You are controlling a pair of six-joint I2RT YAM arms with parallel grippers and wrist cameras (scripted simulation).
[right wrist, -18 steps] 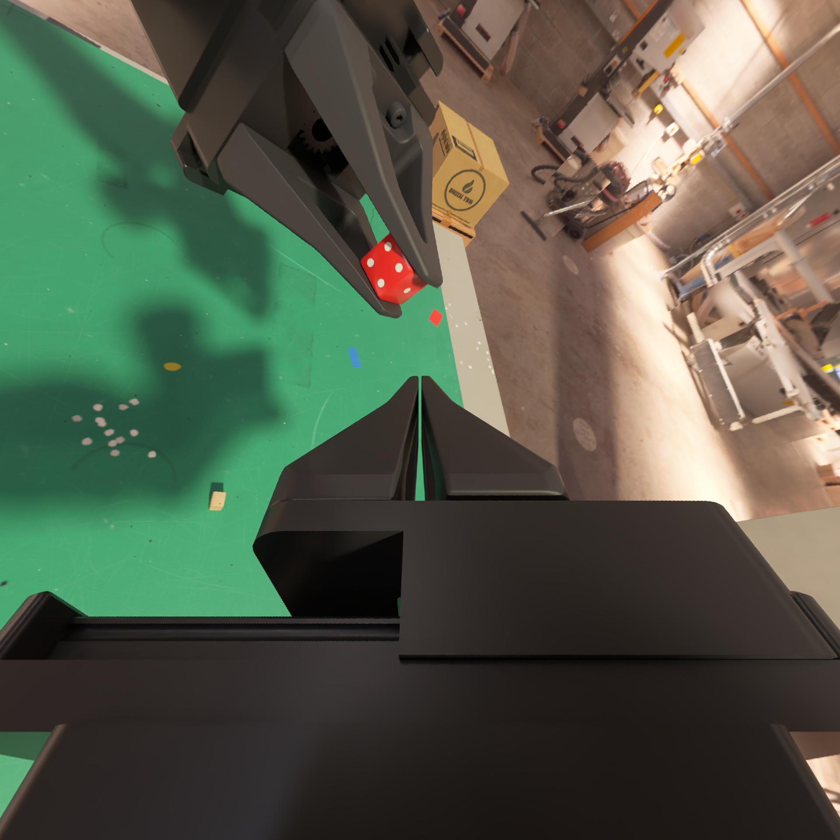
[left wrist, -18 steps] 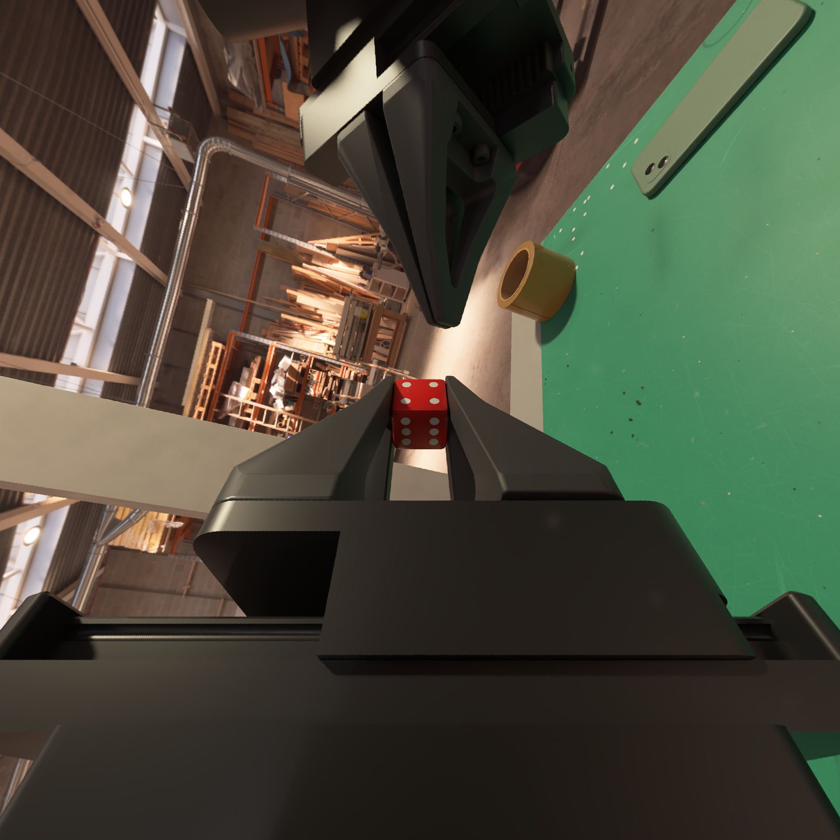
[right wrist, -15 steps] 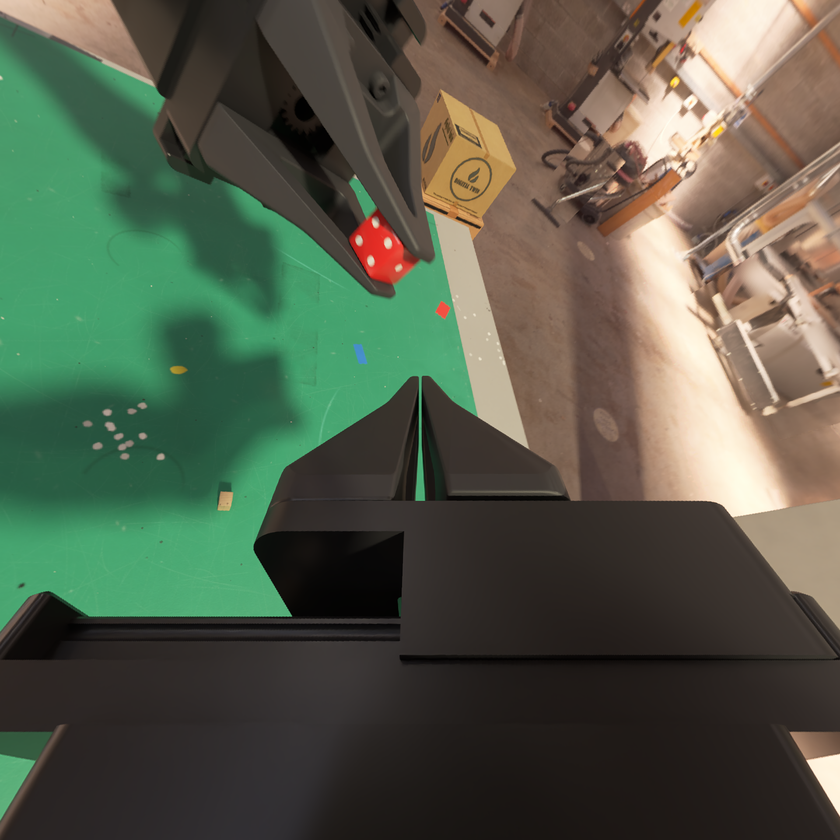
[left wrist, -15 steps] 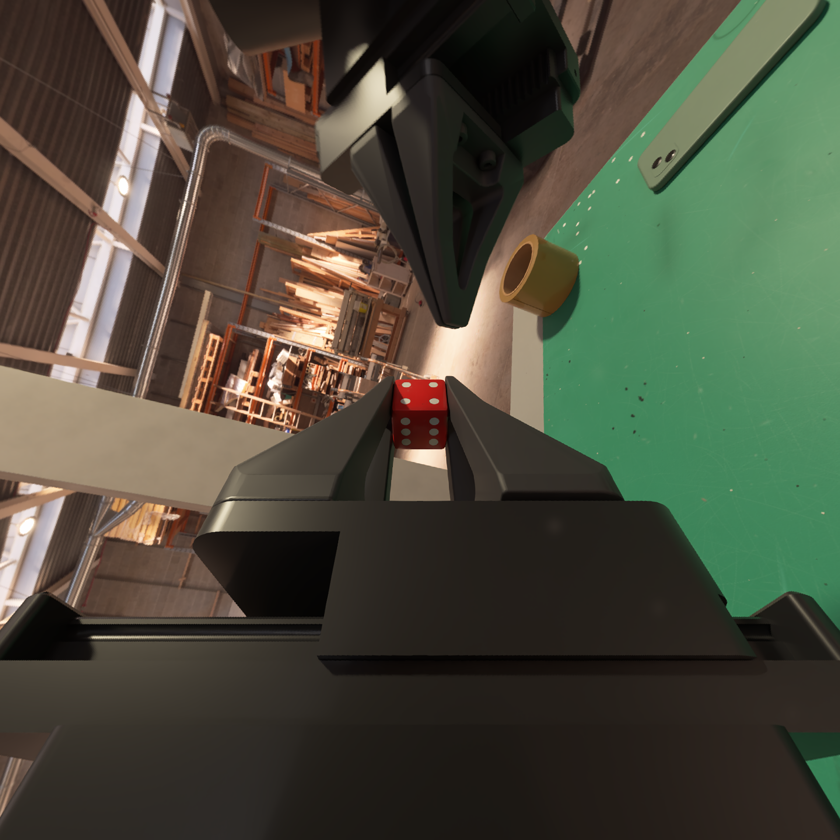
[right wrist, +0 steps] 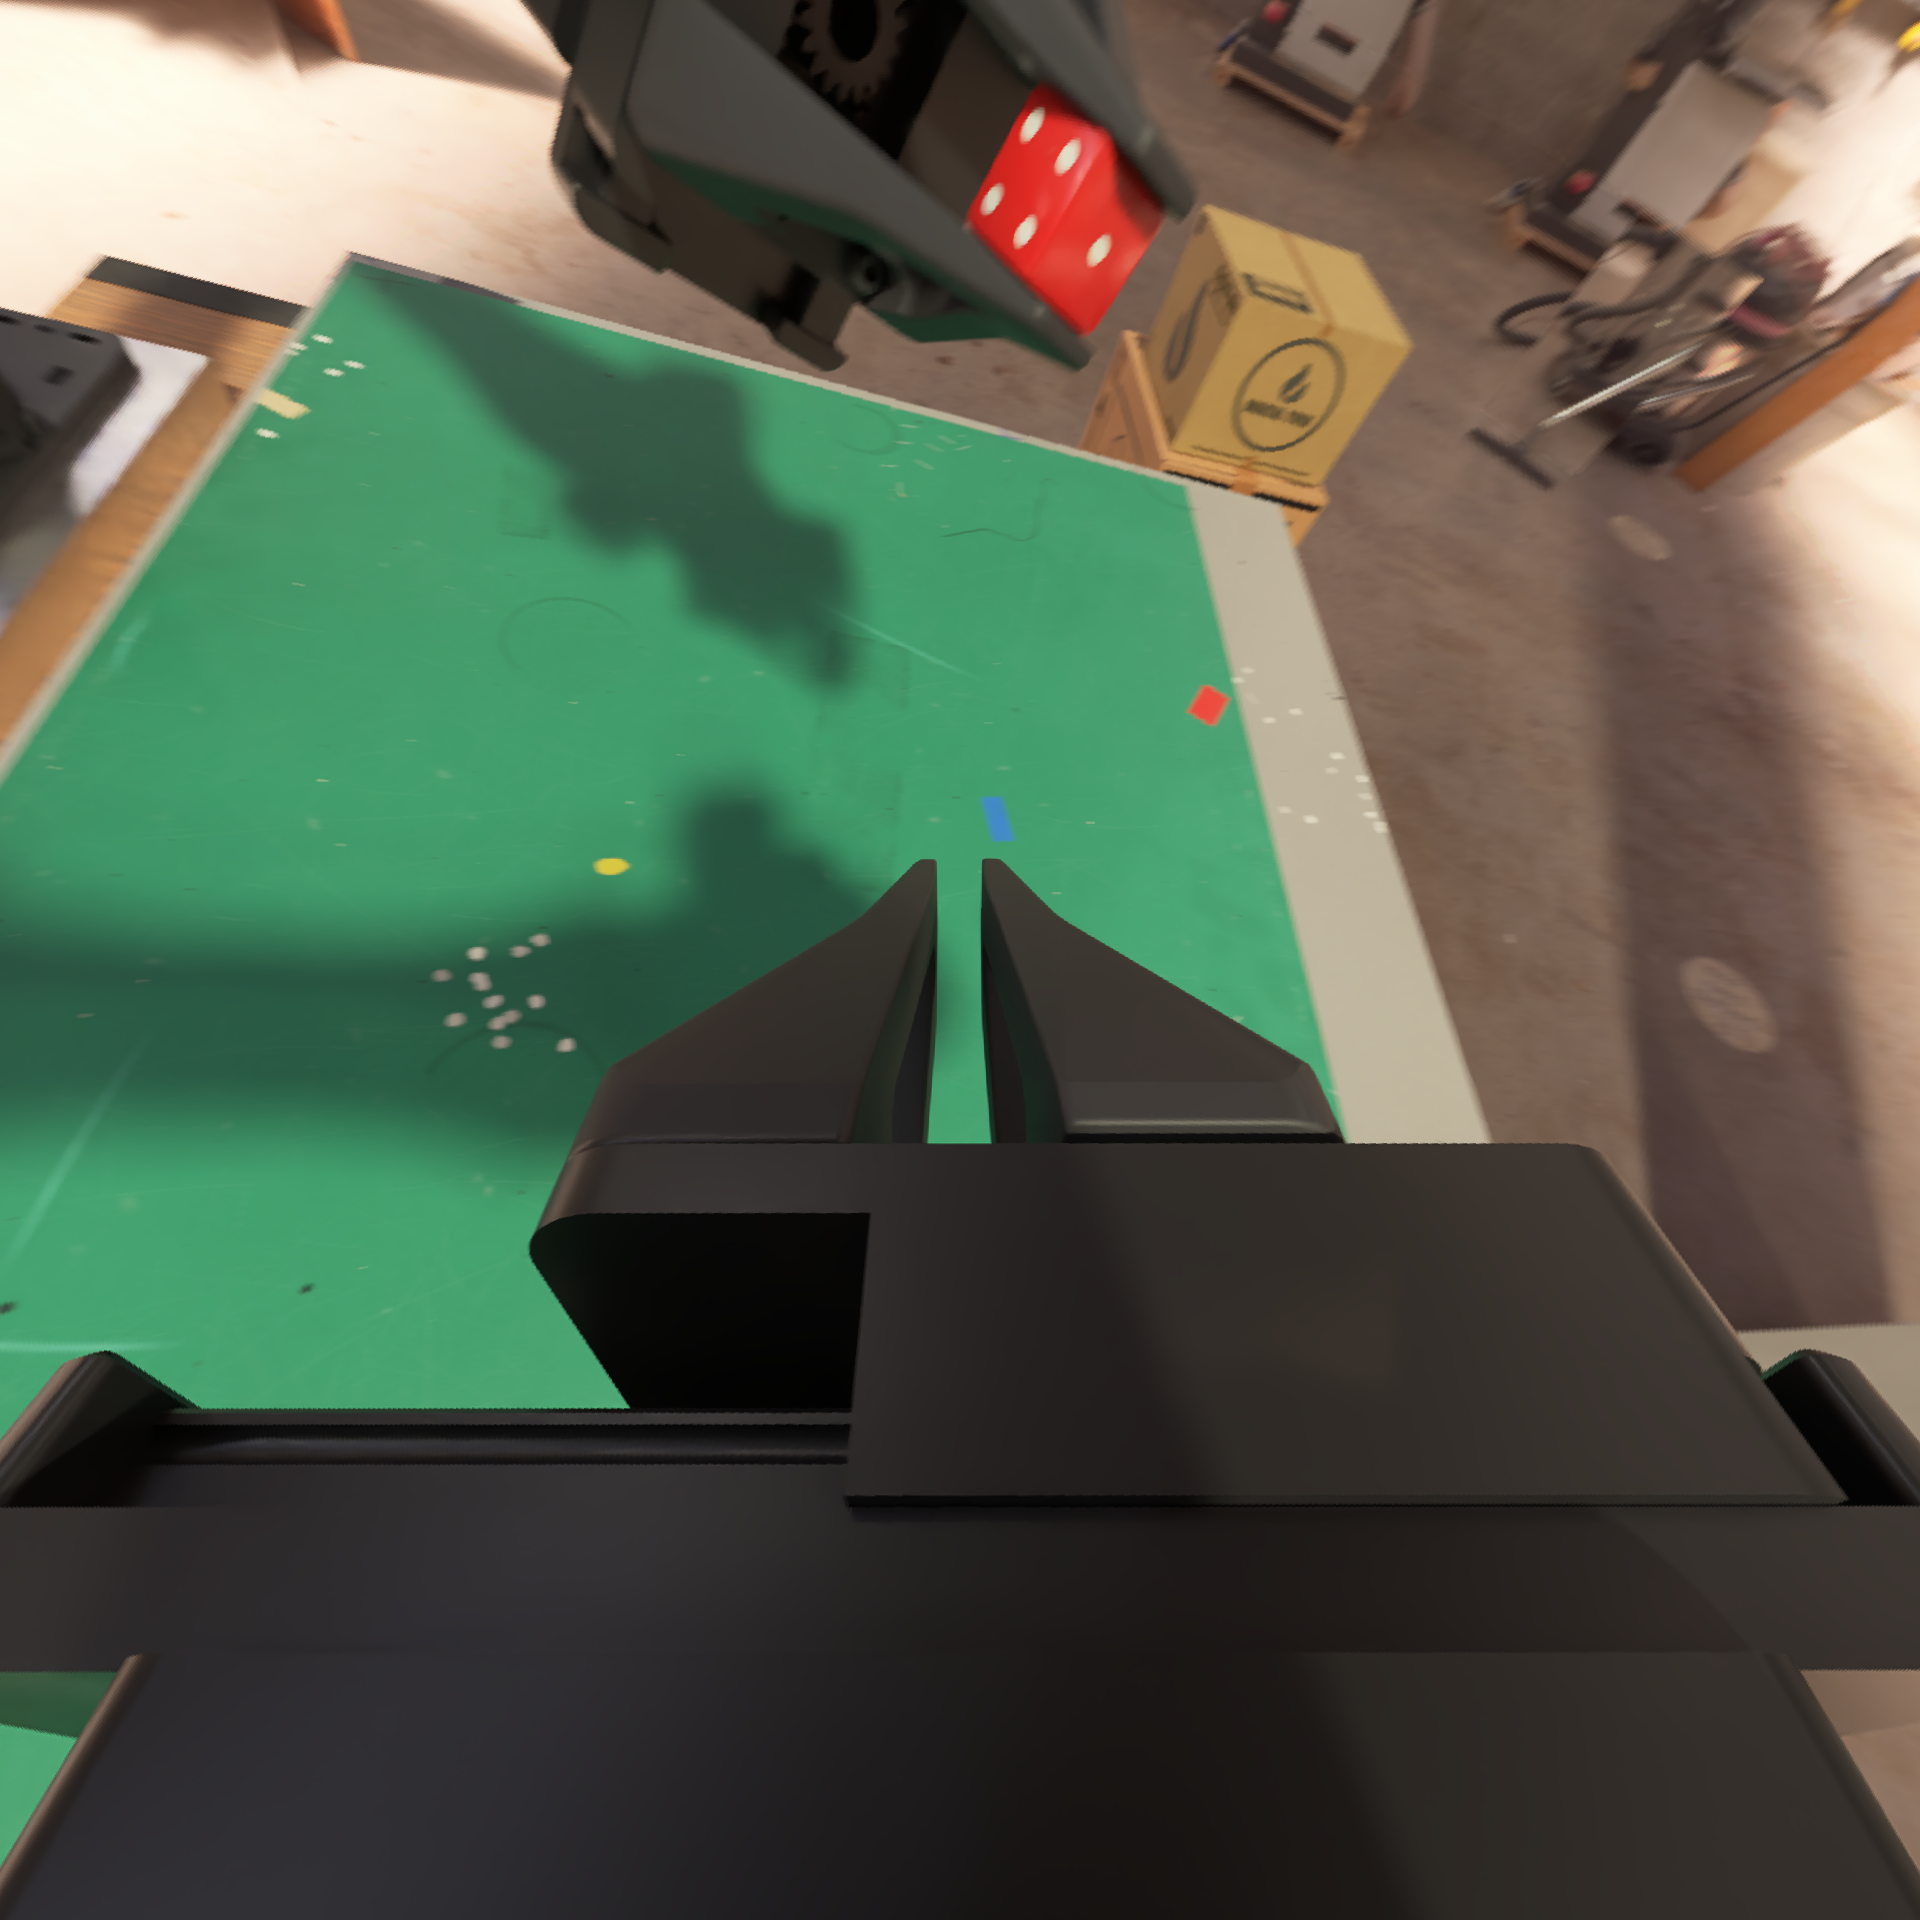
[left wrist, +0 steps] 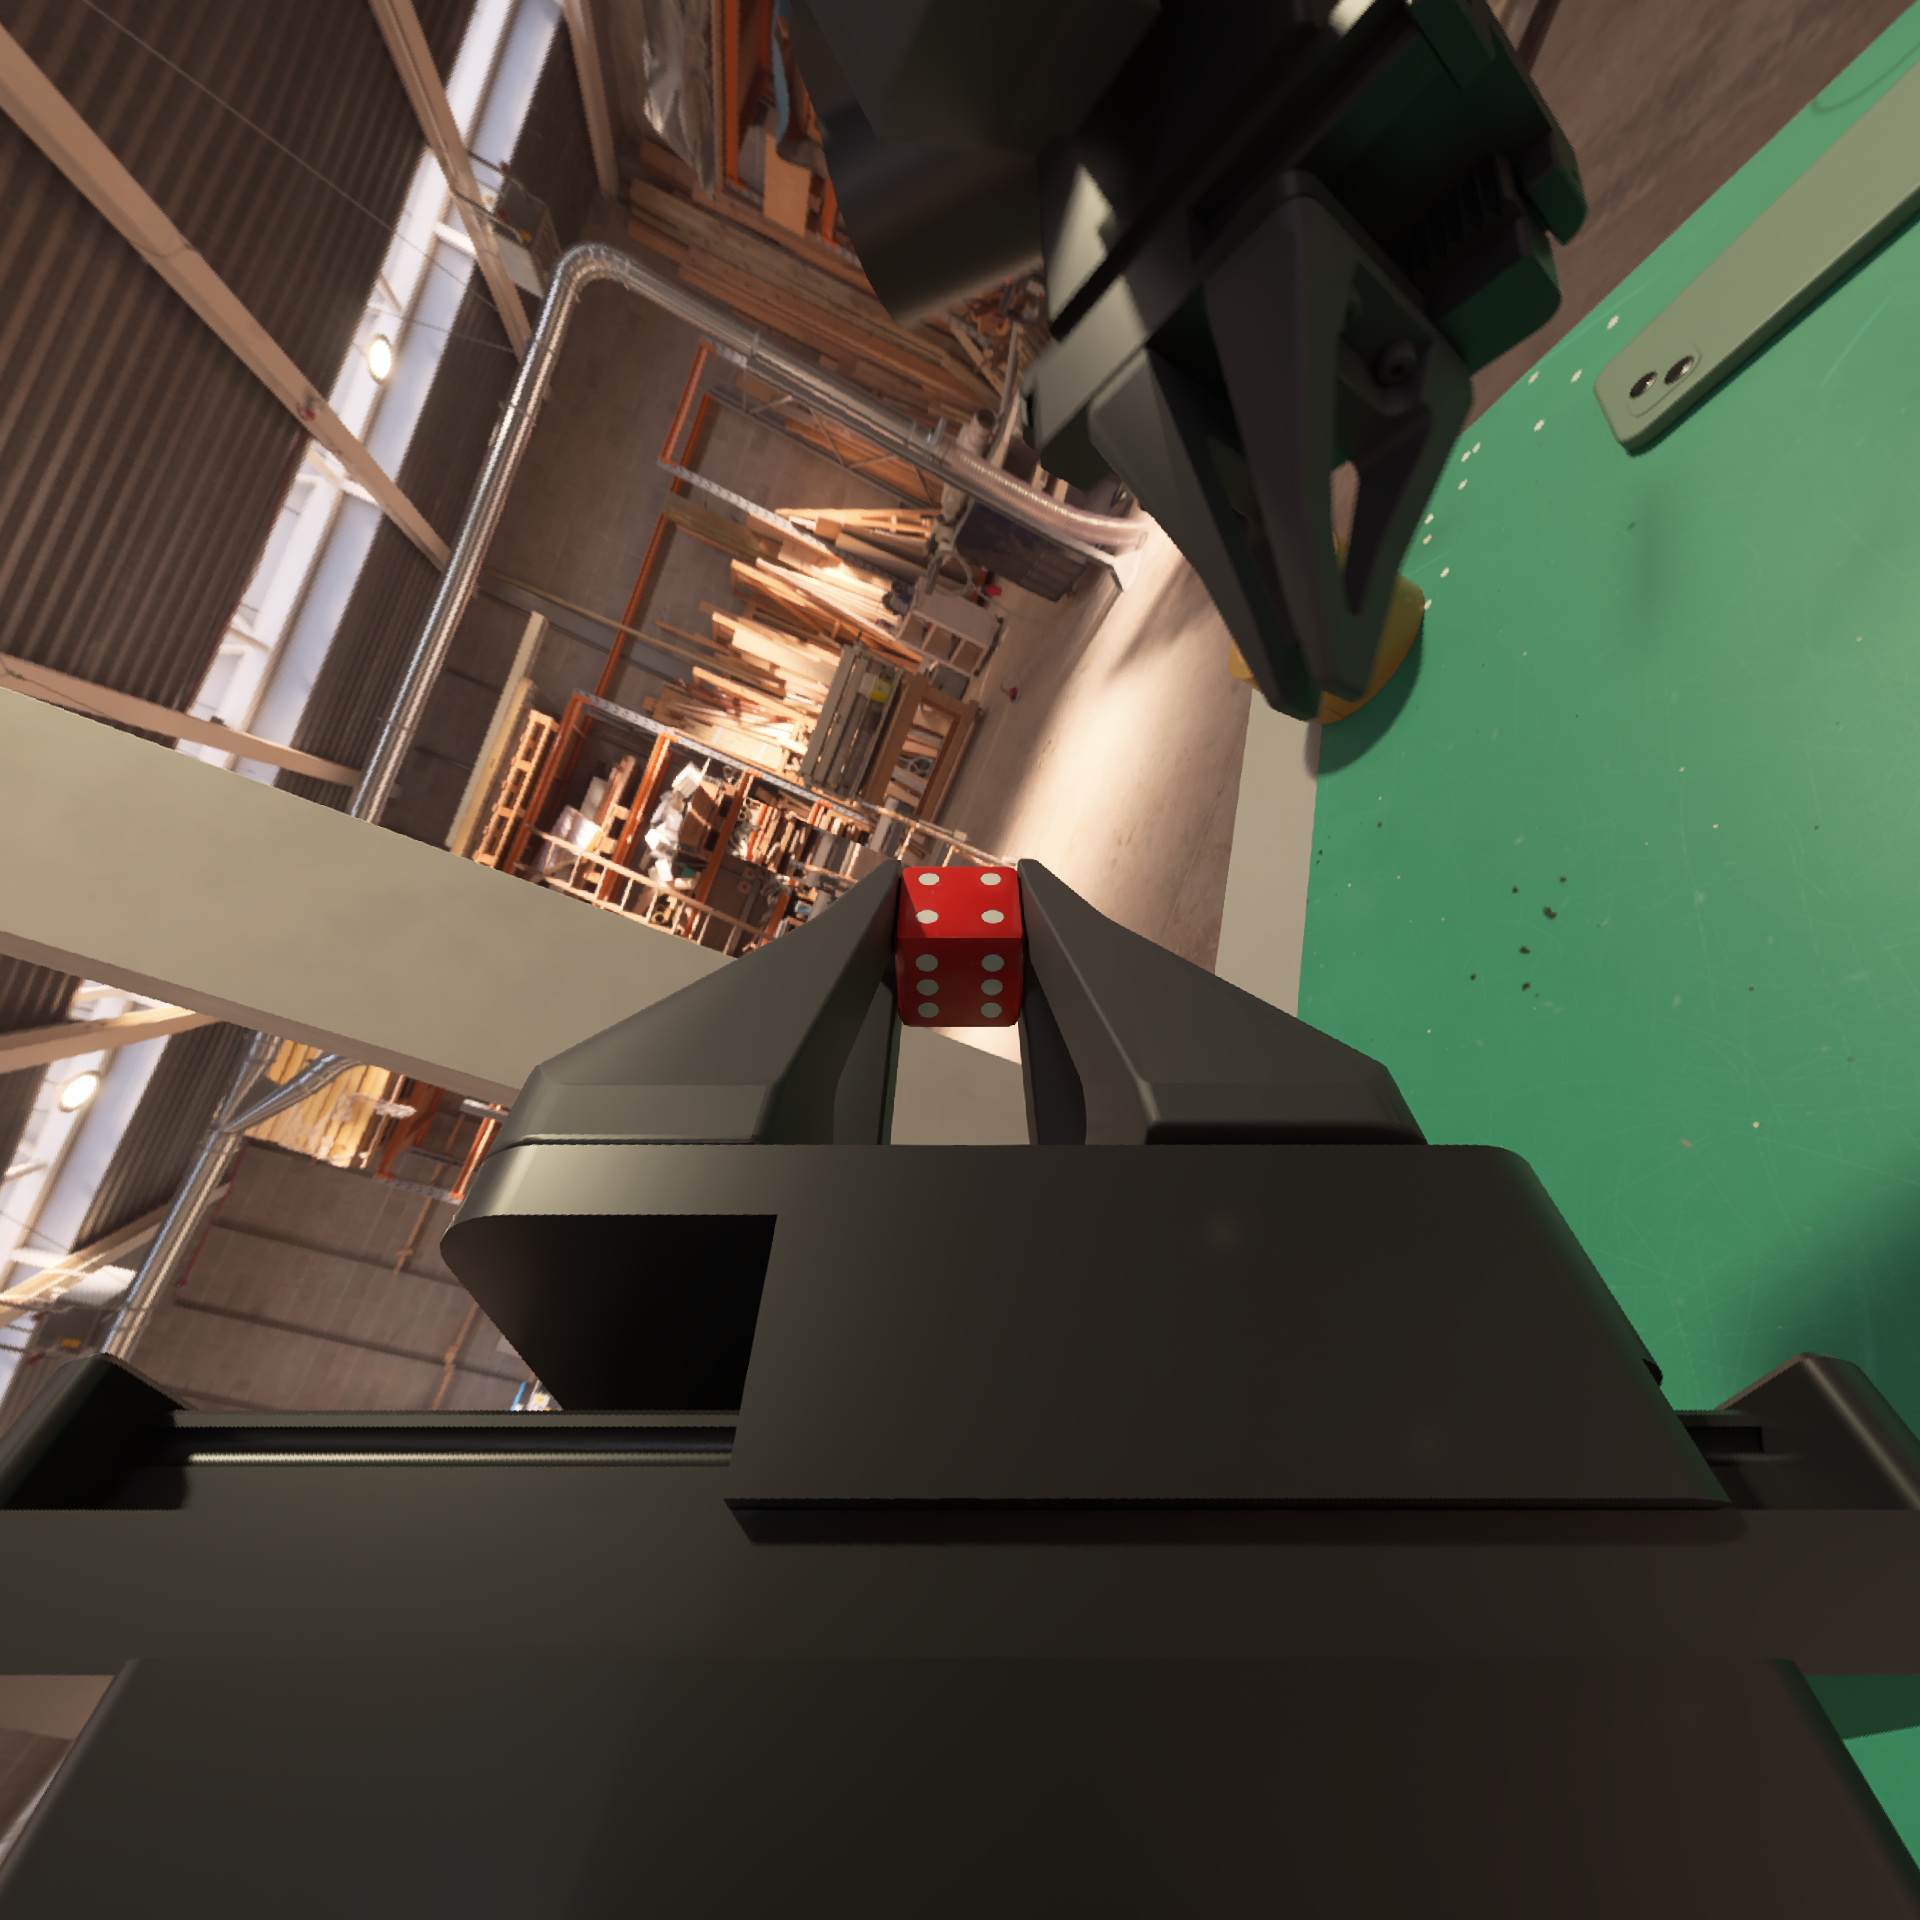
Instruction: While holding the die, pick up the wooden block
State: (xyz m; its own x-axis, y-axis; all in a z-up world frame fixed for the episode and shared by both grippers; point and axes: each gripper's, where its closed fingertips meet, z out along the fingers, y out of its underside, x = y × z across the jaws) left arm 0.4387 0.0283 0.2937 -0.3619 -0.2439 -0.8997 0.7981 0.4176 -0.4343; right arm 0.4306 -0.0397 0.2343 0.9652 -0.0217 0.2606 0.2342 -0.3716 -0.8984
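My left gripper [left wrist: 958,883] is shut on the red die [left wrist: 958,940], which sits between its fingertips, held in the air off the table's edge. In the right wrist view the die [right wrist: 1060,223] shows high up, in the left gripper [right wrist: 1101,281]. My right gripper [right wrist: 958,873] hangs over the green mat [right wrist: 520,727], empty, with its fingers a narrow gap apart. It also shows in the left wrist view [left wrist: 1299,665], pointing down. No wooden block shows in either view.
A yellow tape roll [left wrist: 1392,623] stands at the mat's edge, mostly hidden behind the right gripper. A grey-green phone [left wrist: 1766,281] lies on the mat. Small red [right wrist: 1207,704], blue [right wrist: 995,819] and yellow [right wrist: 611,865] marks dot it. A cardboard box [right wrist: 1278,353] stands on the floor beyond.
The right gripper's fingers have parted slightly and its view has tilted up. The small wooden block seen earlier is out of sight. The left gripper still holds the die.
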